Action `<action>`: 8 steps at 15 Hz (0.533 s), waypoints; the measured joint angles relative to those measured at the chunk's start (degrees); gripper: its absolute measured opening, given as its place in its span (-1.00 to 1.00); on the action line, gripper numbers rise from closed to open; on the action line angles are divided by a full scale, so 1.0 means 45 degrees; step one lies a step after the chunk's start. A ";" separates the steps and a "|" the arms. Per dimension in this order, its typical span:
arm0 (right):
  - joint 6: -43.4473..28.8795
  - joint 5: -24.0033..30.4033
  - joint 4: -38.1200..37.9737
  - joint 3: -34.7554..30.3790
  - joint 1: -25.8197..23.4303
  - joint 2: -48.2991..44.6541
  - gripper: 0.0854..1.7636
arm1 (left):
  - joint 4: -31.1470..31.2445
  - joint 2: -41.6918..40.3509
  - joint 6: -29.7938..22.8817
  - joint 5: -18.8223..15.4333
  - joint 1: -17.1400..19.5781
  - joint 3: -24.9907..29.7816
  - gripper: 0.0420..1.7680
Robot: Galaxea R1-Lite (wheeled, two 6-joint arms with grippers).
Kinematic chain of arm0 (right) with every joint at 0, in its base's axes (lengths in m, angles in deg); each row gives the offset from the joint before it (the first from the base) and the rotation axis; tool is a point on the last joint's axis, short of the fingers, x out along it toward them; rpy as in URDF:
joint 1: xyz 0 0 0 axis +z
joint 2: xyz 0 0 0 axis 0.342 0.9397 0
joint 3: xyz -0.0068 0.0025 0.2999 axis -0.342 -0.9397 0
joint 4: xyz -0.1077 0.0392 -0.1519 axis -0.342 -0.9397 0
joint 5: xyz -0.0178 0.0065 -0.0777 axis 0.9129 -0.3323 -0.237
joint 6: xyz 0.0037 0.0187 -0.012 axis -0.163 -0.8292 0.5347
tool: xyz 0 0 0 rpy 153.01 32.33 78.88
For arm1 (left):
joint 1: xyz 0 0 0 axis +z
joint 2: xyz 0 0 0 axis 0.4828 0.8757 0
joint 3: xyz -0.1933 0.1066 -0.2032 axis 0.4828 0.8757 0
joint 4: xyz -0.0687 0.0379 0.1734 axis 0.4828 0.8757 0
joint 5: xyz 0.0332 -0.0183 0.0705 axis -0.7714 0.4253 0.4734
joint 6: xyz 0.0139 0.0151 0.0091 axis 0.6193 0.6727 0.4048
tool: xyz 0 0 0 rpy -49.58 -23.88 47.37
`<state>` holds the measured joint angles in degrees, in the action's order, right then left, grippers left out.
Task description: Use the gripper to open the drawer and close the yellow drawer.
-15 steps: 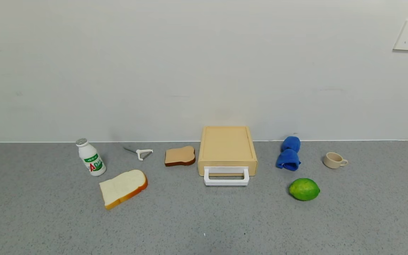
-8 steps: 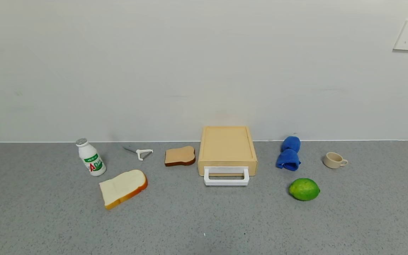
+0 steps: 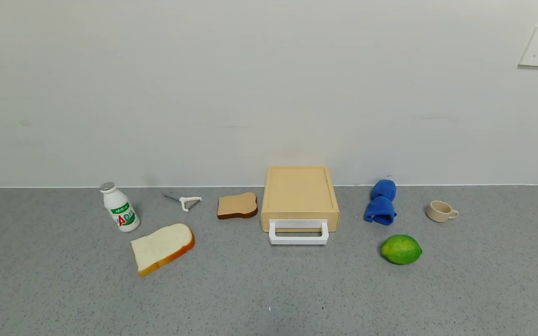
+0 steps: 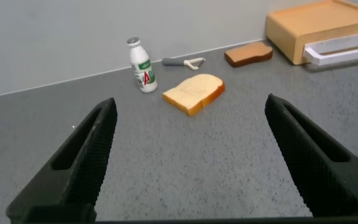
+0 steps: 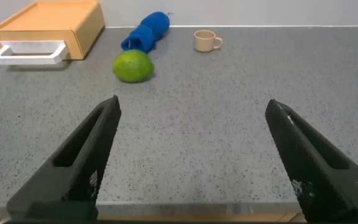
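Your left claw (image 4: 188, 158) stands wide open over bare table (image 3: 269, 298), holding and touching nothing; both fingers (image 4: 73, 165) hover clear of the surface, well short of every item. Your right claw (image 5: 191, 158) is likewise spread wide, empty and out of contact. Neither claw shows in the head view.

The drawer (image 3: 300, 224) sits at centre, at the far edge of the table by the wall, pushed fully into its yellow box (image 3: 299, 193). Its white handle (image 3: 299, 233) projects toward you.

Left of the box: brown toast (image 3: 237, 206) just beside it, then a peeler (image 3: 185, 201), a bottle (image 3: 119, 207) and a white bread slice (image 3: 162, 248) nearer you. Right of the box: a blue cloth (image 3: 381, 203), a lime (image 3: 401, 249) nearer you, and a cup (image 3: 441, 211) farthest right. All stand apart from the drawer.
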<state>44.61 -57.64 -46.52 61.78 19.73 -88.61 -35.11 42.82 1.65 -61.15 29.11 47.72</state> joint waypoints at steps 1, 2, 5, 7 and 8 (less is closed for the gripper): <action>0.0000 0.0000 0.0000 0.0000 0.0000 0.0000 0.94 | 0.0379 -0.0005 -0.0005 -0.0019 0.0000 0.0073 0.94; 0.0000 0.0000 0.0000 0.0000 0.0000 0.0000 0.94 | 0.0618 -0.0011 -0.0100 -0.0057 0.0000 0.0103 0.94; 0.0000 -0.0003 0.0000 0.0000 0.0000 0.0000 0.94 | 0.0661 -0.0024 -0.0184 -0.0228 0.0000 0.0127 0.94; 0.0005 0.0000 0.0000 0.0000 0.0000 0.0000 0.94 | 0.0691 -0.0024 -0.0306 -0.0331 0.0000 0.0138 0.94; 0.0000 -0.0003 0.0000 0.0000 0.0000 0.0000 0.94 | 0.0691 -0.0024 -0.0466 -0.0331 -0.0005 0.0138 0.94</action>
<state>44.61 -57.65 -46.52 61.78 19.73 -88.61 -32.01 42.71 -0.45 -62.64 29.09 48.34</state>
